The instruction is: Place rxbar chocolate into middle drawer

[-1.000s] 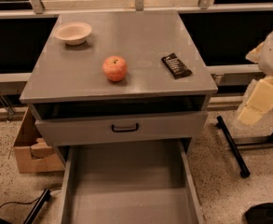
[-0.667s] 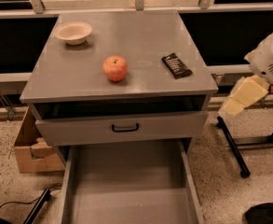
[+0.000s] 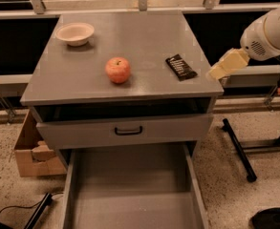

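Hovering just off the right edge of the tabletop (image 3: 139, 37), the claw (image 3: 228, 65) sits near the rxbar chocolate (image 3: 180, 67) but apart from it, raised clearly above the surface. That stance looks meant for reaching in sideways toward the bar. Whether the claw is spread or closed I cannot tell (its pale tip reads as a single wedge from this angle).

The bar lies flat near the tabletop's right side, well to the right of the apple (image 3: 118, 69) and angled slightly. It is a thin black wrapper with faint white print, probably narrow enough for a pinch across its width.

Below, the middle drawer (image 3: 130, 194) stands pulled out with a bare gray floor, placed to receive the bar. It sits under the drawer front (image 3: 125, 130) with its black handle.
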Robot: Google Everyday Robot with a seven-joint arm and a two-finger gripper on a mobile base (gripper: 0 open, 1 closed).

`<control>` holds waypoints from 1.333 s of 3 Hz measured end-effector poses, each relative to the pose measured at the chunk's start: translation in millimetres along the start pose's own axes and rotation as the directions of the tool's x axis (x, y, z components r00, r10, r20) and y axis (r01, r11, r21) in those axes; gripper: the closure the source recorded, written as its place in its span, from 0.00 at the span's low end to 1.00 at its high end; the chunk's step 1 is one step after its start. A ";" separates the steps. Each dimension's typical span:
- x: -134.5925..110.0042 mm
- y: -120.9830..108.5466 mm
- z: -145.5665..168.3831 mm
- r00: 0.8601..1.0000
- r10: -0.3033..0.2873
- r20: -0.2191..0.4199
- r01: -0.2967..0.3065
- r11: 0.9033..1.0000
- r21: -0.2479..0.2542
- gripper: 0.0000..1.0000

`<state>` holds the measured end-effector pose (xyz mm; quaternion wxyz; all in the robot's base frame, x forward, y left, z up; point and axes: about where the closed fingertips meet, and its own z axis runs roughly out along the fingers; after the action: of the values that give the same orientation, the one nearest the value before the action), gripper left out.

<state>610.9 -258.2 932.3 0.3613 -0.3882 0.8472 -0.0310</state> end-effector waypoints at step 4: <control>-71.5 -22.4 82.4 0.977 0.201 0.077 -0.196 0.978 -0.070 0.00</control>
<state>708.8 -206.4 921.2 0.3854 -0.3137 0.8665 0.0477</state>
